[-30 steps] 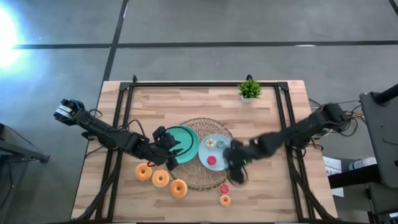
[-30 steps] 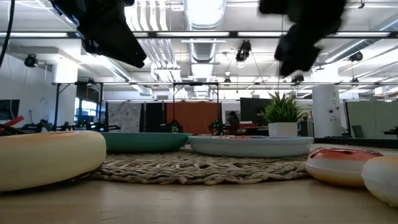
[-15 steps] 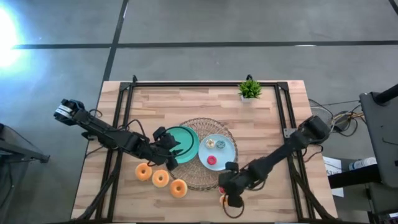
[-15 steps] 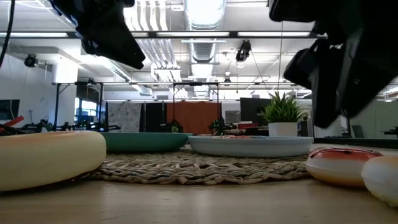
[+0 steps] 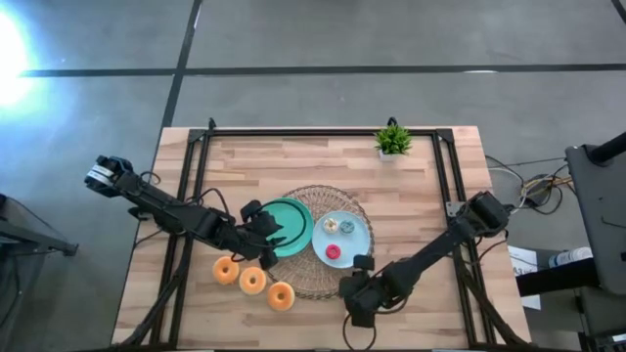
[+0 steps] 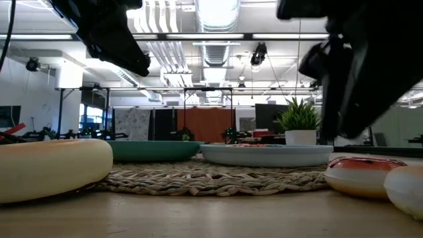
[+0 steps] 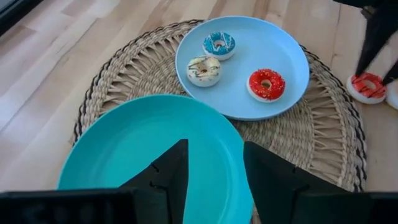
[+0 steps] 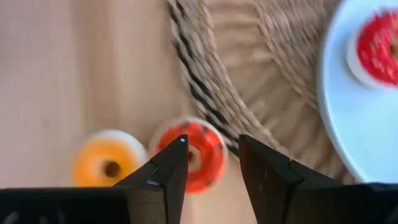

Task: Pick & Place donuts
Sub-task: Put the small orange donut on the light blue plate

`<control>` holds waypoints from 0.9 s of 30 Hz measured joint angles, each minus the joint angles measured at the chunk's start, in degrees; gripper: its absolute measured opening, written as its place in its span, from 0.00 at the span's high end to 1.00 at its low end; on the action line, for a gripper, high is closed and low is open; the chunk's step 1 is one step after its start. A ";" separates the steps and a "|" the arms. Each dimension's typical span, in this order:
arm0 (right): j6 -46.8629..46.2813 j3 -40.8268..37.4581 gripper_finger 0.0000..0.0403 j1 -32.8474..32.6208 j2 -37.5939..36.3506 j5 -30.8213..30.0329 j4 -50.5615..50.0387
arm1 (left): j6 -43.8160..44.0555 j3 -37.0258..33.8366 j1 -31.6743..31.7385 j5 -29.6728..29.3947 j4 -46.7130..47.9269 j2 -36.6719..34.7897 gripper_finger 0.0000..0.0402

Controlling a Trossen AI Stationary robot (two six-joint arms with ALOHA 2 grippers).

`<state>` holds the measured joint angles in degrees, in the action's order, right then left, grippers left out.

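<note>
right gripper (image 8: 211, 165) hangs open over the red-frosted mini donut (image 8: 194, 154) beside the woven mat (image 8: 249, 81); left gripper (image 7: 214, 177) open above the teal plate (image 7: 124, 155).

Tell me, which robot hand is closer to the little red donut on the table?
The right one. The right gripper hangs open right over the little red donut beside the woven mat. The left gripper is open above the green plate, farther away.

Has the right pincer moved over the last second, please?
Yes. In the high view the right pincer has left the blue plate and moved toward the table's near edge, past the mat, above the small donuts.
</note>
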<state>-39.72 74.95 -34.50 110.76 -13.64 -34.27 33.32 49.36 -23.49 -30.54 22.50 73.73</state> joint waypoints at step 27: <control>-6.22 -4.79 0.73 1.06 0.97 6.61 4.66 | -0.94 0.00 0.00 -0.07 0.57 0.00 0.68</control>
<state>-45.94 70.16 -33.44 111.73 -7.03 -29.61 32.38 49.36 -23.49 -30.61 23.07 73.73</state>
